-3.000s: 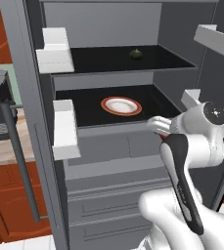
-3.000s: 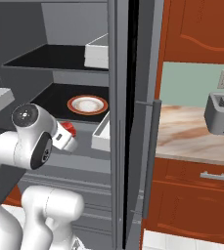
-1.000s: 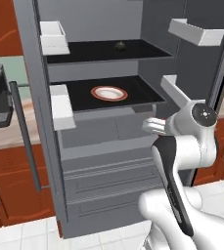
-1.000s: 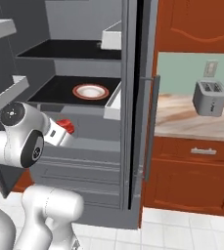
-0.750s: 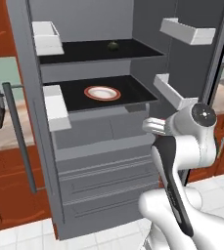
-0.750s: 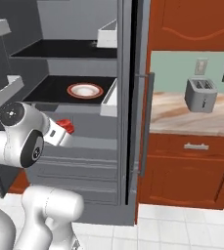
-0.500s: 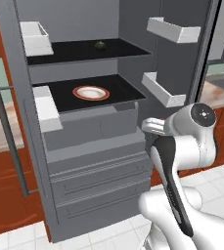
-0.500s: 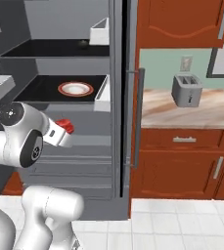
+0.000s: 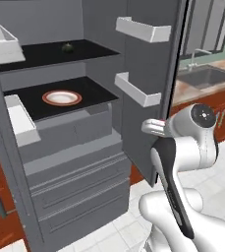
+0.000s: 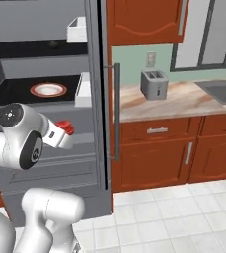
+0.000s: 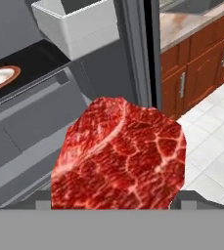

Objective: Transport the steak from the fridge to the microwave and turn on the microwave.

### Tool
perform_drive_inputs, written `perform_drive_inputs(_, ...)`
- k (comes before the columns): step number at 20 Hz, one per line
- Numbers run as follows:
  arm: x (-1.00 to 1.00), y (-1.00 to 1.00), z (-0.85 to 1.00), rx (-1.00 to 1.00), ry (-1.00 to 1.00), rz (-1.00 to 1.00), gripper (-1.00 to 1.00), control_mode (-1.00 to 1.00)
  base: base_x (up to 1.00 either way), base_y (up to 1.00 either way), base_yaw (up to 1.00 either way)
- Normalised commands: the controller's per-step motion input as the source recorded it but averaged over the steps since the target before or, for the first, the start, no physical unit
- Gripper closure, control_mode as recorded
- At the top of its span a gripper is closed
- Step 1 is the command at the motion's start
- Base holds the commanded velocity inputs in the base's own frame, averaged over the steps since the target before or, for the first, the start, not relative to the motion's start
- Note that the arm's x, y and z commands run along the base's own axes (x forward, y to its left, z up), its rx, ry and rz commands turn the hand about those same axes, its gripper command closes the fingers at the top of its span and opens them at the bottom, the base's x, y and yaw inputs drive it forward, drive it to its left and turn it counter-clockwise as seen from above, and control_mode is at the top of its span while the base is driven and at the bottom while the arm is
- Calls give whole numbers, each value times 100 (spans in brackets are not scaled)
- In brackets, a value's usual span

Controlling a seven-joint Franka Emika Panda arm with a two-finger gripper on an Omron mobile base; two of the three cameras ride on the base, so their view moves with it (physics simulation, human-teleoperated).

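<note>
Gripper (image 10: 64, 132) wide-set jaws clamp steak (image 11: 119, 155), carried clear of open fridge (image 9: 74, 147); microwave's direction from it cannot be judged.

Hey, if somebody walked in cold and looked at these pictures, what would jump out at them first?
The raw red steak looms close in the hand view, held between the fingers in front of the open fridge. Behind it, a red-rimmed plate sits bare on a black shelf, with a small dark round item on the shelf above. In the right base view, a grey toaster stands on the counter beside the fridge.
</note>
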Motion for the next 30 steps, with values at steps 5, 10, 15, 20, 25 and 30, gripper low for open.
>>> perform_drive_inputs(5, 0, 0, 0, 0, 0, 0, 100, 100, -23, 0, -40)
perform_drive_inputs(10, 0, 0, 0, 0, 0, 0, 100, 100, -16, 0, -41)
perform_drive_inputs(15, 0, 0, 0, 0, 0, 0, 100, 100, -8, 0, -41)
perform_drive_inputs(20, 0, 0, 0, 0, 0, 0, 100, 100, -1, 0, -39)
perform_drive_inputs(25, 0, 0, 0, 0, 0, 0, 100, 100, 0, -12, -31)
perform_drive_inputs(30, 0, 0, 0, 0, 0, 0, 100, 100, 6, -16, -27)
